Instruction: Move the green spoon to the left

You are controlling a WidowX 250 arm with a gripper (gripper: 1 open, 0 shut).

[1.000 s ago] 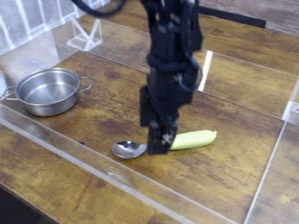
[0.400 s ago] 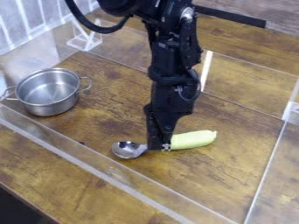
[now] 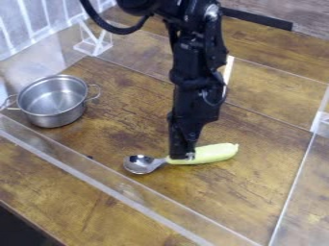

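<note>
Gripper (image 3: 184, 151) points straight down at the table (image 3: 77, 207), with its tips on the inner end of the green spoon (image 3: 206, 154), where the green handle meets the metal neck. Jaws are clenched and hold nothing. The spoon lies flat on the wood near the front middle of the table, bowl toward the left of the camera view and handle toward the right. It is well apart from the pot (image 3: 52, 100), which stands at the far left. Progress: approach looks done, grasp not yet done, transport not begun. The spoon is not yet lifted and sits at what is judged its starting place. Remaining: open the jaws, grasp the spoon, raise or drag it leftward, set it down short of the pot, release
</note>
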